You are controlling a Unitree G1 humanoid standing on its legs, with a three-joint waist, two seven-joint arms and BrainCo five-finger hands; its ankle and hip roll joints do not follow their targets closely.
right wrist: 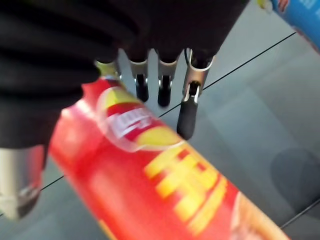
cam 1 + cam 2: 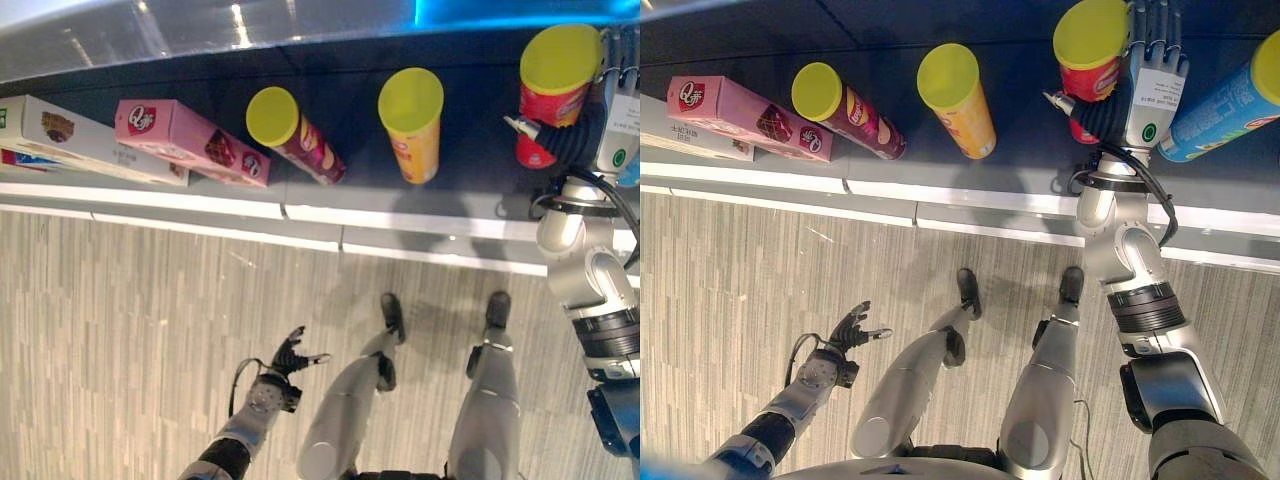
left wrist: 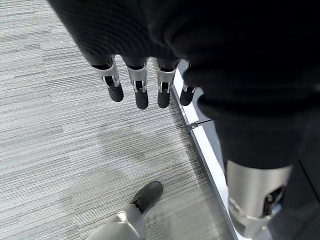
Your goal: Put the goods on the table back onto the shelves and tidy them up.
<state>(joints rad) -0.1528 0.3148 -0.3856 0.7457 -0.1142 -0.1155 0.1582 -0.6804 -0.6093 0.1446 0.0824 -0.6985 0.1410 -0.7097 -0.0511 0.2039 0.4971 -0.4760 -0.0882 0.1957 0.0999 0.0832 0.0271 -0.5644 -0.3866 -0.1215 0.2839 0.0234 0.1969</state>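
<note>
the right hand (image 2: 1145,75) is raised to the dark shelf (image 2: 330,70) at about 1 o'clock in the head views. it sits against the red can (image 2: 1090,60), which has a yellow lid. in the right wrist view the fingers (image 1: 187,107) extend straight past the can body (image 1: 165,185) and the thumb lies on its other side, so the can sits between thumb and fingers; whether they are clamped on it cannot be told. the can stands on the shelf, base down.

on the same shelf, at 12 o'clock, stands a yellow can (image 2: 415,120). at 11 o'clock a maroon can (image 2: 295,135) stands upright. a pink box (image 2: 190,140) stands at 10 o'clock, just beside the maroon can. a white box (image 2: 60,135) stands at 9 to 10 o'clock, touching the pink box. a blue can (image 2: 1230,100) stands at 2 o'clock, just beside the right hand.

the left hand (image 2: 292,357) hangs low at 7 o'clock over the grey striped floor (image 2: 120,320), well apart from the shelf. its fingers (image 3: 141,92) are straight and spread, holding nothing.
</note>
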